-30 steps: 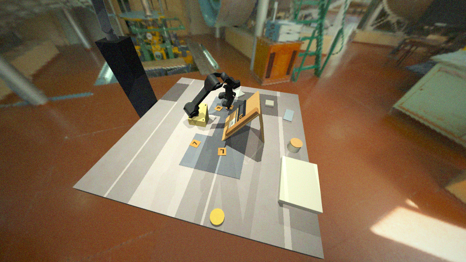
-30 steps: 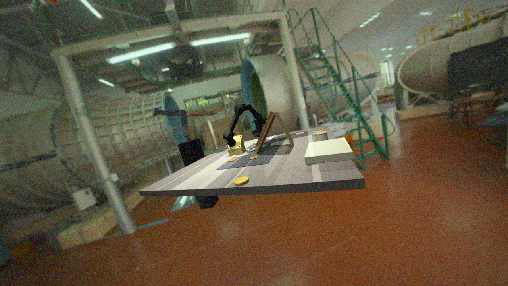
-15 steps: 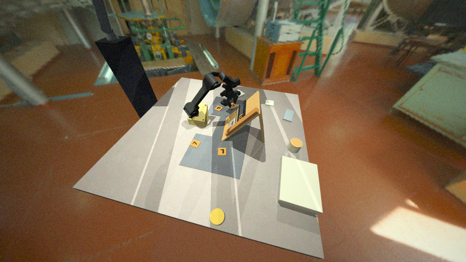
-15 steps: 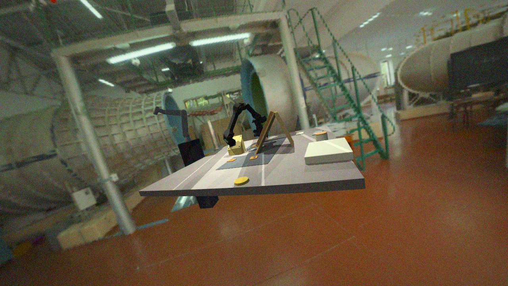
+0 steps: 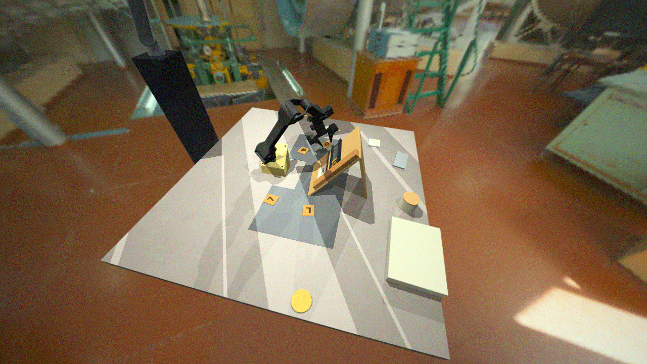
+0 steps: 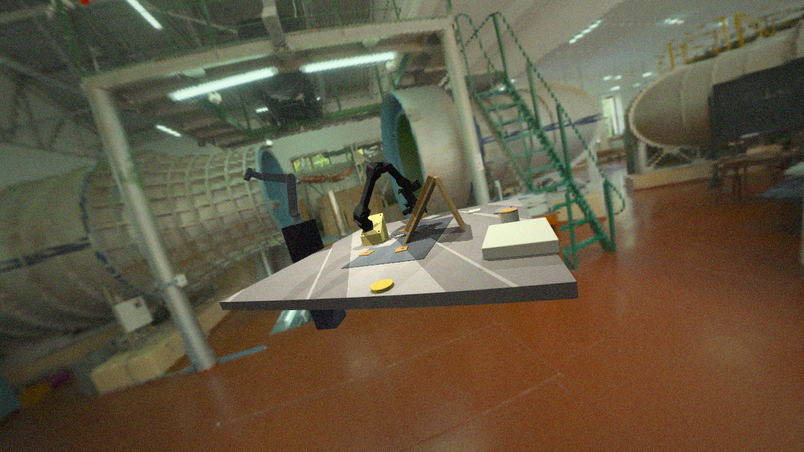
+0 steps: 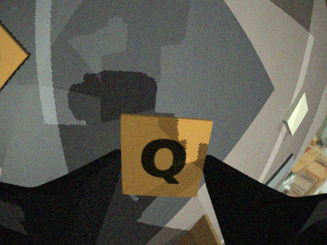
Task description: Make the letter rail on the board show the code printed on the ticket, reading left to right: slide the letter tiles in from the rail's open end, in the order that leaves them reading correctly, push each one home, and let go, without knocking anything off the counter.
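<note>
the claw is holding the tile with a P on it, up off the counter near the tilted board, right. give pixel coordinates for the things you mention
The letter is wrong: the wrist view shows the tile in the claw (image 7: 163, 167) is the Q tile (image 7: 191, 133), not a P. The rest holds: it is up off the counter (image 5: 181, 235) (image 6: 269, 289), near the tilted board (image 5: 345, 153) (image 6: 421, 210).

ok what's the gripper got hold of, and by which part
The gripper holds the Q tile, one finger on each of two opposite side edges, its letter face toward the wrist camera.
</note>
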Robot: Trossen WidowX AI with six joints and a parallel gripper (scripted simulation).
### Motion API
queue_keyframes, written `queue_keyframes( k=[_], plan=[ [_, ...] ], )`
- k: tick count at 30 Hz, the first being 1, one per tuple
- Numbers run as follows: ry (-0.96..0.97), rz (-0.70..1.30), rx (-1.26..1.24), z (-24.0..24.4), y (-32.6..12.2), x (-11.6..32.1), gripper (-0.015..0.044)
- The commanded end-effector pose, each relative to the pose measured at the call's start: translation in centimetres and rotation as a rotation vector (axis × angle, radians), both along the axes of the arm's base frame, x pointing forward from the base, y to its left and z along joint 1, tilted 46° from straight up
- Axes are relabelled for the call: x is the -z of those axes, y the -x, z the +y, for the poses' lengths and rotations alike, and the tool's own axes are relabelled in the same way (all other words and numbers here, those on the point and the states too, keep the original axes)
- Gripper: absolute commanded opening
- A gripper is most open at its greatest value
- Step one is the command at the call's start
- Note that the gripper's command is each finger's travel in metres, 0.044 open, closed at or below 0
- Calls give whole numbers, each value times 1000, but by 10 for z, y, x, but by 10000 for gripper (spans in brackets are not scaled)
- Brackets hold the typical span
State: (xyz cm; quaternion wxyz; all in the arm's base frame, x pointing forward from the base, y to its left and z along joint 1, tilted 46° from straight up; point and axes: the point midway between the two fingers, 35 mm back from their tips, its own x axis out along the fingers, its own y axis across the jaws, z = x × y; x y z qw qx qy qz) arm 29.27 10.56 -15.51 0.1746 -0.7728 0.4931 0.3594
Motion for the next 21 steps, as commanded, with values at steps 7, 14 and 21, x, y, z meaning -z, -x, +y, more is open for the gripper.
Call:
queue_keyframes(
  k=[7,14,21],
  plan=[
    [-105,-291,166,9,-13,-11,0],
    [-191,-472,280,14,-20,-19,0],
    [-287,-644,394,19,-27,-27,0]
  ],
)
